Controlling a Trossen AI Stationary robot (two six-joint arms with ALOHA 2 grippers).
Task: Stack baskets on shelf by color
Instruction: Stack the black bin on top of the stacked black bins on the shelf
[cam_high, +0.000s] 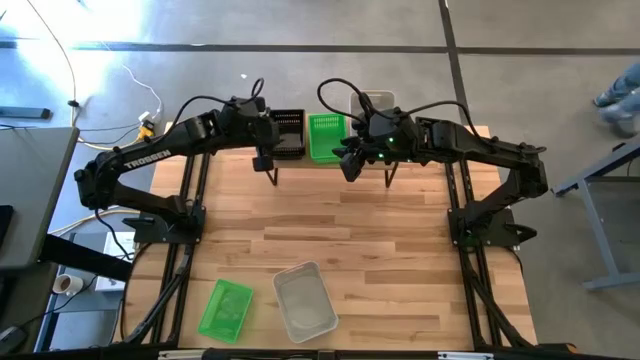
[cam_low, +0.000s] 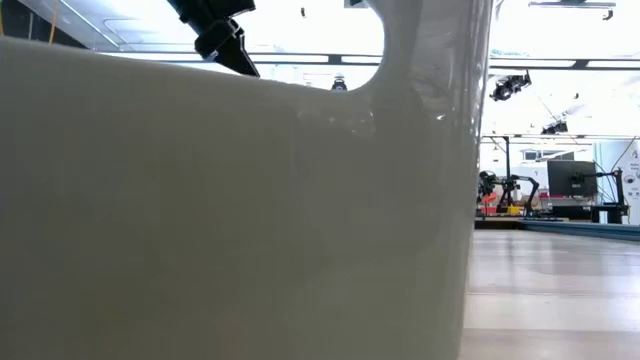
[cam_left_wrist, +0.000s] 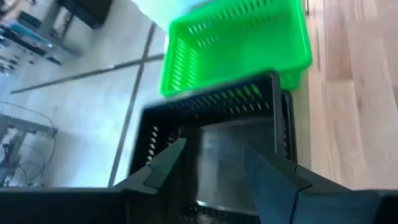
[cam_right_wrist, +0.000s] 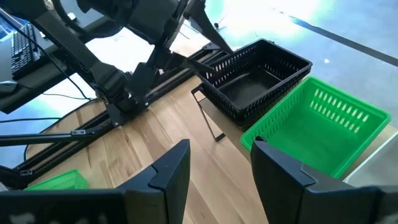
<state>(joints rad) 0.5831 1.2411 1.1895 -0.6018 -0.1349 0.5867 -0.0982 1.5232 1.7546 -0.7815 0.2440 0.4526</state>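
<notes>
The shelf (cam_high: 272, 176) stands at the table's far edge on thin black legs. On it, side by side, are black baskets (cam_high: 288, 133), a green basket (cam_high: 326, 137) and a clear basket (cam_high: 378, 100), the last half hidden by my right arm. The black baskets (cam_right_wrist: 255, 78) look nested in a stack. My left gripper (cam_left_wrist: 211, 162) is open above the black baskets (cam_left_wrist: 211, 124), with no touch showing. My right gripper (cam_right_wrist: 214, 165) is open and empty, over the table just in front of the green basket (cam_right_wrist: 317, 124). A second green basket (cam_high: 225, 309) and a clear one (cam_high: 304, 300) rest on the table's near part.
In the low view, the near clear basket's wall (cam_low: 230, 200) fills most of the picture. Bare tabletop (cam_high: 330, 230) lies between the shelf and the two near baskets. The arm bases stand at the left (cam_high: 160, 225) and right (cam_high: 490, 230) edges. A person's legs (cam_high: 620, 95) show beyond the table.
</notes>
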